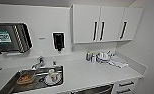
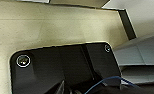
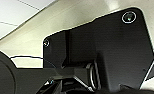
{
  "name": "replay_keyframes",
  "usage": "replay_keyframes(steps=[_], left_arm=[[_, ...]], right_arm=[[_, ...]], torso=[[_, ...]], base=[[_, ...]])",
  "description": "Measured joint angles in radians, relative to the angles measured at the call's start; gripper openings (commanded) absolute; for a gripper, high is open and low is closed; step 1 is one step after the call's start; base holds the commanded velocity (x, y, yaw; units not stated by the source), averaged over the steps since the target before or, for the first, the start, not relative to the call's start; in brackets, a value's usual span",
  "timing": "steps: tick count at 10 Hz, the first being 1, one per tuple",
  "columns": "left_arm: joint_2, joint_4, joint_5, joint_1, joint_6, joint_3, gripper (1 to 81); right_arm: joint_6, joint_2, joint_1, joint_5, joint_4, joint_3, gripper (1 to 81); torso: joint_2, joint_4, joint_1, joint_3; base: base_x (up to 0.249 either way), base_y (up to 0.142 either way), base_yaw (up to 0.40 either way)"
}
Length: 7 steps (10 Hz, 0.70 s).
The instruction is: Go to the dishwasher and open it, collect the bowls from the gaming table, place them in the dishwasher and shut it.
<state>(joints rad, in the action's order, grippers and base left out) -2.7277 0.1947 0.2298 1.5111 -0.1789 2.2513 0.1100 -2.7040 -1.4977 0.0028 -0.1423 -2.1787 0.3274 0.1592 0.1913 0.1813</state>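
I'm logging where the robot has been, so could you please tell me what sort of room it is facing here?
Most likely a small office kitchenette: a steel sink with a tap set in a white counter, wall cabinets above, and the dishwasher under the counter.

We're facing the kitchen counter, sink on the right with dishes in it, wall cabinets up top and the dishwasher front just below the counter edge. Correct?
Not quite: in the head view the sink, with dishes in it, is on the left of the counter, not the right. The wall cabinets are up top, and the dishwasher front shows just below the counter edge.
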Motion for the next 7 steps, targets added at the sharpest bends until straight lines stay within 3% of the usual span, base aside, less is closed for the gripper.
replay_keyframes(steps=[3, 5, 7], left_arm=[[0.014, 0.009, 0.063, 0.007, 0.0, 0.0, 81.1], [0.039, 0.063, 0.136, 0.034, 0.0, -0.006, 81.1], [0.074, 0.072, 0.142, 0.036, -0.001, -0.019, 81.1]], right_arm=[[0.0, 0.0, 0.008, 0.025, -0.028, -0.027, 81.1], [-0.001, 0.001, 0.019, 0.025, -0.031, -0.027, 81.1], [-0.001, 0.016, 0.026, 0.028, -0.039, -0.014, 81.1]], torso=[[0.109, 0.0, 0.069, 0.101], [0.168, 0.0, 0.107, 0.127], [0.237, 0.0, 0.151, 0.135]], base=[[0.0, 0.0, 0.0], [0.0, 0.0, 0.0], [0.0, 0.0, 0.0]])
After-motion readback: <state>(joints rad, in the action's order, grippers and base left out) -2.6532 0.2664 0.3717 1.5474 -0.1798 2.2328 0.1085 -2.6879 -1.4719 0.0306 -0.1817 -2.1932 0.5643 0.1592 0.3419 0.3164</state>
